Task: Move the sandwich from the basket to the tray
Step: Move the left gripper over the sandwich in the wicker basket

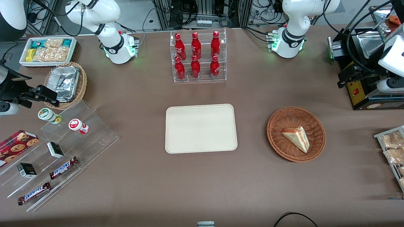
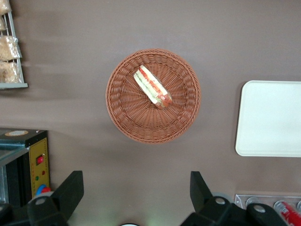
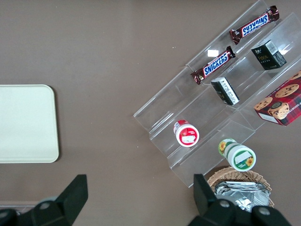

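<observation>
The left gripper is seen spread wide with nothing held between the two dark fingers, hanging high over the table at the working arm's end, so basically nothing has been started yet as far as can be judged. Looking out past the fingertips in the wrist view, bare brown tabletop is met first, then the rim of the basket, which sits pretty much square ahead of the open gap. The sandwich is found inside the basket, lying flat on the weave a bit off the middle and not touched by anything. Its long axis is laid on a diagonal in the wrist view, so it runs slanted to the line between the fingers, neither along it nor across it; a wrist turn would probably be needed before the close, so the wedge gets pinched across its narrow thickness. In the front view the sandwich is shown with its narrow point aimed toward the front camera and slightly toward the working arm's end, and the blunter end toward the tray. The tray is set well apart from the basket, toward the parked arm's end, its flat cream surface bare, so a straight sideways carry is likely called for after the lift.
</observation>
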You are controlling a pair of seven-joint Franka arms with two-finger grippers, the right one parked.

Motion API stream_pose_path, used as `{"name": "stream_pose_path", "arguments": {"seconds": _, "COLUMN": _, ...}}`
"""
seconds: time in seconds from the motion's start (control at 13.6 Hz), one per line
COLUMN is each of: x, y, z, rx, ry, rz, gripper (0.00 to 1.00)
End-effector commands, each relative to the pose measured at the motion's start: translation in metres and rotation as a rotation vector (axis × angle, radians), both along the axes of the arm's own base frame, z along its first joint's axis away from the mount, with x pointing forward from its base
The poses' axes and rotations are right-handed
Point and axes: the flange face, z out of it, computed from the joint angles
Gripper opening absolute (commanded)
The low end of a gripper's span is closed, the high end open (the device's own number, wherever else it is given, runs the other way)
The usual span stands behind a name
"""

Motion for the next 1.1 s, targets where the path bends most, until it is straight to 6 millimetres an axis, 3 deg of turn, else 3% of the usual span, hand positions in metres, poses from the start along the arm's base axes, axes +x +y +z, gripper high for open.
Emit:
{"name": "stream_pose_path", "arguments": {"seconds": 0.0, "x": -0.004, "y": 0.000, "z": 0.001, "rx": 0.019, "ry": 0.013, "rz": -0.036, "gripper": 1.00}}
{"name": "stream_pose_path", "arguments": {"seconds": 0.22, "x": 0.007, "y": 0.001, "z": -0.022, "rx": 0.047, "ry": 0.030, "rz": -0.033, "gripper": 1.00}}
{"name": "stream_pose_path", "arguments": {"seconds": 0.66, "x": 0.018, "y": -0.008, "z": -0.139, "rx": 0.066, "ry": -0.022, "rz": 0.129, "gripper": 1.00}}
{"name": "stream_pose_path", "arguments": {"seconds": 1.03, "x": 0.021, "y": -0.016, "z": -0.215, "rx": 0.041, "ry": -0.094, "rz": 0.388, "gripper": 1.00}}
